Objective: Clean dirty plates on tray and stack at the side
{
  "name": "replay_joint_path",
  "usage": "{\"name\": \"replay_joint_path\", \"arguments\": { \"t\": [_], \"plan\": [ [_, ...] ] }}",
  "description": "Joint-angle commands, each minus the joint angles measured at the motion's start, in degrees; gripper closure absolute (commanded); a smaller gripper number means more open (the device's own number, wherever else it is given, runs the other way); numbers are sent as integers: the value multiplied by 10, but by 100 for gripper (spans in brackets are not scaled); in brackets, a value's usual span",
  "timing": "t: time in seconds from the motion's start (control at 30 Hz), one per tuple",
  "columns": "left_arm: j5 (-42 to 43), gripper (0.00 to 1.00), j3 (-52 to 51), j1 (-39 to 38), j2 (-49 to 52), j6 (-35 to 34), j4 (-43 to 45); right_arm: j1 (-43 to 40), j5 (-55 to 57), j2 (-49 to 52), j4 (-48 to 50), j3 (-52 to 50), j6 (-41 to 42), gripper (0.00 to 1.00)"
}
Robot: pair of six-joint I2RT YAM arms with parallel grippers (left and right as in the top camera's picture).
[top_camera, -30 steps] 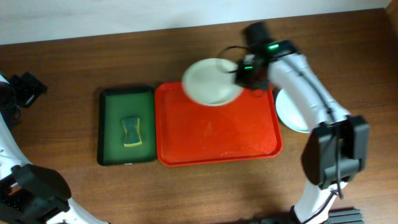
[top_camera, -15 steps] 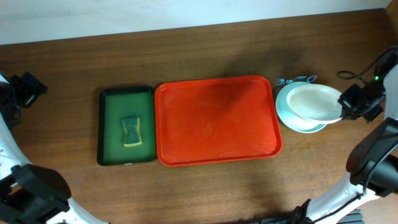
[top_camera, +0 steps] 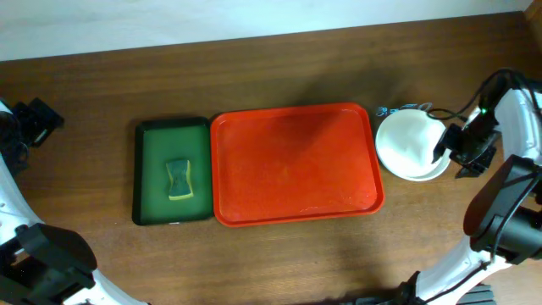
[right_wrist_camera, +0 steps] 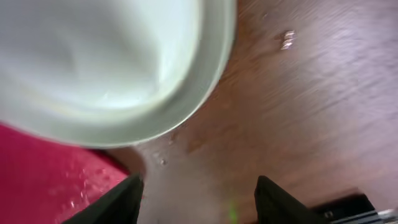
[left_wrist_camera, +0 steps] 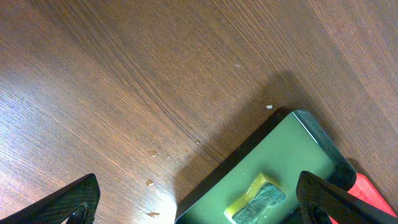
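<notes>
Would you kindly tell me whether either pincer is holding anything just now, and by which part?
Nothing is held. The right pincer stands open beside the stacked plates; the left pincer is open and empty too.

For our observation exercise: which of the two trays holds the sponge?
The smaller dark green tray, with the sponge lying inside it. The larger red tray beside it has none.

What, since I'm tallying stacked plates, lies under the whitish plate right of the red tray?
A pale blue plate shows only as a rim along the lower edge of the whitish plate. Its face, and whether another plate lies beneath, is covered.
</notes>
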Motion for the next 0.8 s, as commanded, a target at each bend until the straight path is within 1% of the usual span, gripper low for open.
{"name": "replay_joint_path", "arguments": {
  "t": [0.0,0.07,0.13,0.17,0.2,0.23,0.4,0.67,0.77],
  "plan": [
    [6,1,7,1,-10,-8,-1,58,-29,-21,-15,-1,-81,41],
    [6,1,7,1,-10,-8,-1,105,-48,-21,-19,-1,-110,41],
    [6,1,7,1,-10,-8,-1,163,-48,-21,-15,-1,-110,40],
    [6,1,7,1,-10,-8,-1,191,-48,-21,-7,-1,-110,29],
    [6,1,7,1,-10,-8,-1,215,-46,-21,3,-1,-110,2],
    [6,1,7,1,-10,-8,-1,247,-46,-21,10,-1,-110,1],
    [6,1,7,1,-10,-8,-1,315,-46,-21,33,-1,-110,1],
    [6,1,7,1,-10,-8,-1,323,-46,-15,61,-1,-110,2],
    [6,1,7,1,-10,-8,-1,339,-46,-43,74,-1,-110,1]
  ]
}}
